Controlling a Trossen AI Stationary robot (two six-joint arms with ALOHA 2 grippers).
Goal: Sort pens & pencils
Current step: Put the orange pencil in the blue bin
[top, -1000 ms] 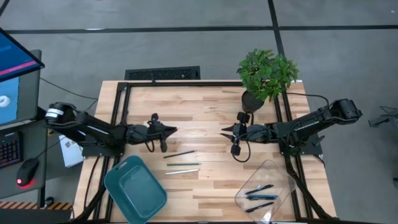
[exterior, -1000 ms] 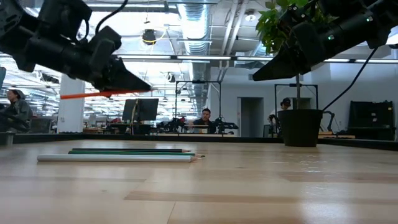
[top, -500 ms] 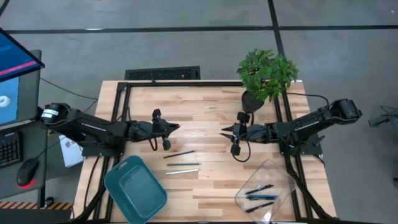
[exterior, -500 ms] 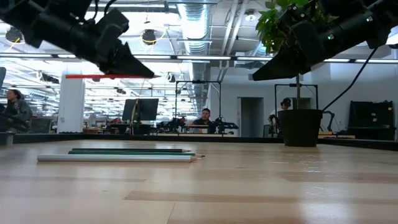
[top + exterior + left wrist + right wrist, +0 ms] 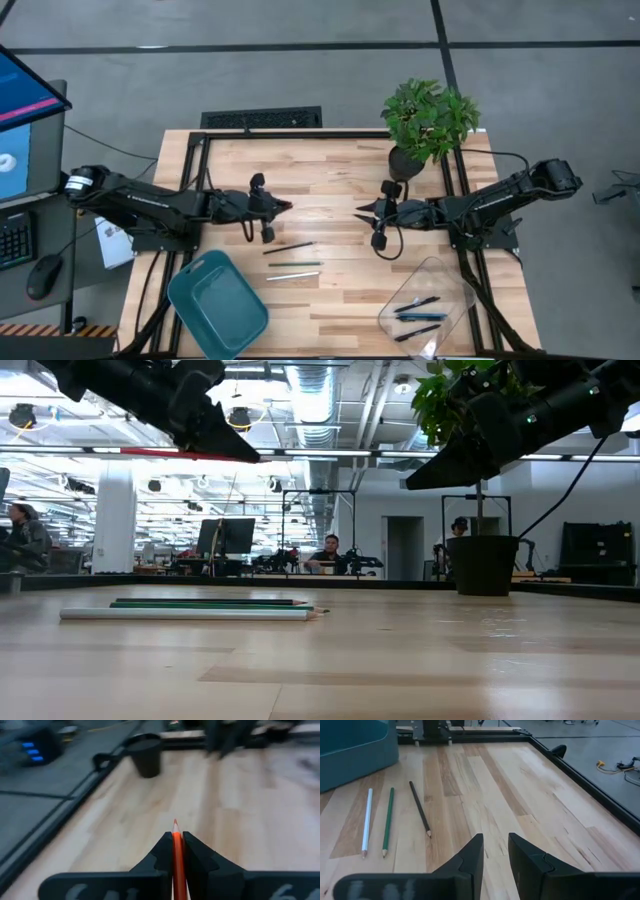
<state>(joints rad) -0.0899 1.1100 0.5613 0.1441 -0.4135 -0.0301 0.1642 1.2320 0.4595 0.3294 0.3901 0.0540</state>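
High view: left claw (image 5: 283,205) sits left of centre over the desk (image 5: 330,170), shut on the orange pencil (image 5: 288,205). Right claw (image 5: 362,213) sits right of centre, near the potted plant (image 5: 428,120). Three pencils lie below centre: the dark pencil (image 5: 288,247), the green pencil (image 5: 295,264), the pale pencil (image 5: 293,276). Pens (image 5: 418,318) lie in the clear tray (image 5: 450,275) at lower right. Teal bin (image 5: 216,303) stands at lower left.

Low view: left claw (image 5: 235,450) hangs at upper left, the orange pencil (image 5: 165,452) level in it, high above the desk (image 5: 400,660). Right claw (image 5: 425,478) hangs at upper right. Green pencil (image 5: 205,603) and pale pencil (image 5: 185,614) lie at left on the wood.

Left wrist view: claw (image 5: 175,851) clamps the orange pencil (image 5: 177,857), its tip poking out between the fingers (image 5: 161,854).

Right wrist view: claw (image 5: 495,851) is narrowly parted, holding nothing. Pale pencil (image 5: 366,822), green pencil (image 5: 388,821) and dark pencil (image 5: 419,808) lie side by side at left, below the teal bin (image 5: 355,747).
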